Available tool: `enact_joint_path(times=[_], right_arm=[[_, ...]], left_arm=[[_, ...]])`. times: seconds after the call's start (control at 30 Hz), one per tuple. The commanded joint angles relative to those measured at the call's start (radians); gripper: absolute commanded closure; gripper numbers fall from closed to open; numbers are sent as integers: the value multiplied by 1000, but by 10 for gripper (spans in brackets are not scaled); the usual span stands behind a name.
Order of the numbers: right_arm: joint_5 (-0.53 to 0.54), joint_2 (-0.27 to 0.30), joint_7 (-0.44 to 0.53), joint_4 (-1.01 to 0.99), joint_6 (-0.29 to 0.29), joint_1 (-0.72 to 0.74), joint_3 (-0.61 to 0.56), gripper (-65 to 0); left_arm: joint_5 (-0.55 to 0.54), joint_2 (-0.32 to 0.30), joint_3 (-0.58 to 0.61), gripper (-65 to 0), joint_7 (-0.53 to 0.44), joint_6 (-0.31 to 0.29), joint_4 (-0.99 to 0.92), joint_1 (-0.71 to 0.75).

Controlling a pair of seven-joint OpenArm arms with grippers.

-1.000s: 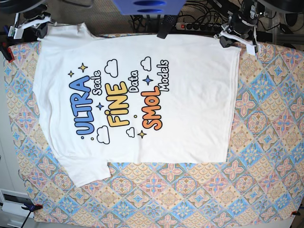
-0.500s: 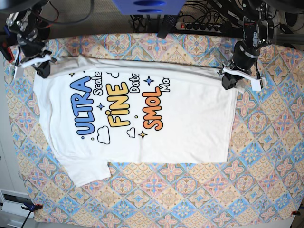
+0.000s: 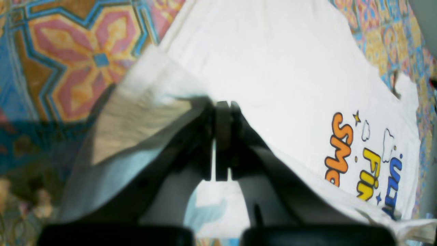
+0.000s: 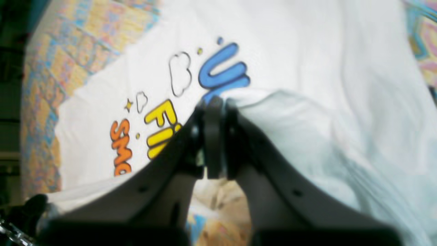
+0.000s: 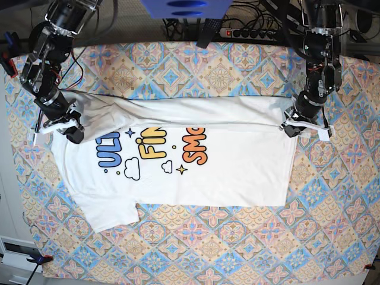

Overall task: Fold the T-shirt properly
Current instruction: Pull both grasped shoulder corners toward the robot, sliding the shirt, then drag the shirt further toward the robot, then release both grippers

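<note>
A tablecloth (image 5: 196,65) patterned in blue, orange and pink tiles covers the whole work surface, and the T-shirt (image 5: 237,166) lies across its middle, white with the colourful print facing up. The far part of the T-shirt is folded over toward the near hem, so a long fold line runs across the cloth from one arm to the other and hides the tops of the blue, yellow and orange words (image 5: 151,148). The near hem lies flat on the tablecloth, with a short sleeve (image 5: 113,217) poking out at the T-shirt's near corner, on the side where the right arm works.

The left gripper (image 5: 295,126) sits at the end of the fold line on the T-shirt's plain side, low over the cloth; in its wrist view its jaws are pressed together on a pinch of white fabric (image 3: 164,102), which bunches around the tips. The right gripper (image 5: 66,132) sits at the other end of the fold line, beside the blue word; its wrist view shows the jaws clamped together with a gathered edge of the T-shirt (image 4: 273,102) caught between them, draping off to one side

A black power strip (image 5: 249,32) lies beyond the far edge of the tablecloth
</note>
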Motion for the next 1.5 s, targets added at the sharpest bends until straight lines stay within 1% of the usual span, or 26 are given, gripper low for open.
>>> enact_joint_path(times=[0.0,0.07,0.1,0.13,0.17,0.23,0.3,0.37,0.43,0.5,0.57,0.7,0.77,0.9,1.03,1.1,1.3,1.4,1.47], right_arm=[[6,17,18,-12,3,31,-3,-3],[6,18,18,-64,3,71,-14,-7],[6,20,18,-84,3,89,-18,-18],[6,22,18,-98,3,100,-20,-38],[6,22,18,-101,3,106,-20,-64],[6,34,18,-97,3,106,-20,-136],[6,51,16,-92,3,103,-20,-208],[6,63,15,-61,3,100,-18,-256],[9,72,9,2,3,91,-18,-284],[9,77,9,60,3,36,-18,-290],[11,77,9,123,3,-10,-17,-289],[11,77,9,218,3,-130,-14,-289],[11,77,13,242,3,-184,-12,-289],[11,75,18,246,3,-245,-12,-289],[11,69,18,241,3,-265,-12,-289],[8,69,18,235,3,-265,-12,-289],[8,69,18,140,0,-258,-12,-289],[8,69,21,87,0,-258,-11,-290],[8,69,32,57,0,-258,16,-290]], left_arm=[[-7,-9,14,0,-16,-7,-2,-29],[-7,-11,43,0,-16,-7,-13,-52],[-7,-11,52,0,-16,-7,-13,-57],[-7,-11,59,0,-16,-7,-13,-57],[-7,-11,57,-17,-16,-7,-13,-58],[-10,-11,57,-73,-16,-7,-13,-58],[-16,-11,57,-151,-16,-7,-8,-57],[-16,-14,52,-215,-16,-7,-4,-51],[-17,-19,40,-258,-16,-5,22,-29],[-17,-19,-4,-285,-16,-5,62,17],[-17,-19,-37,-296,-4,-5,118,65],[-17,-12,-106,-295,96,-5,230,154],[-17,-9,-132,-295,116,-5,239,181],[-16,3,-142,-295,118,-5,185,190],[-16,5,-141,-295,118,-5,127,189],[-16,20,-139,-295,118,-7,104,186],[-8,54,-136,-295,118,-7,-2,135],[-8,58,-135,-295,118,-7,-40,109],[-7,78,-135,-294,118,-7,-65,88]])
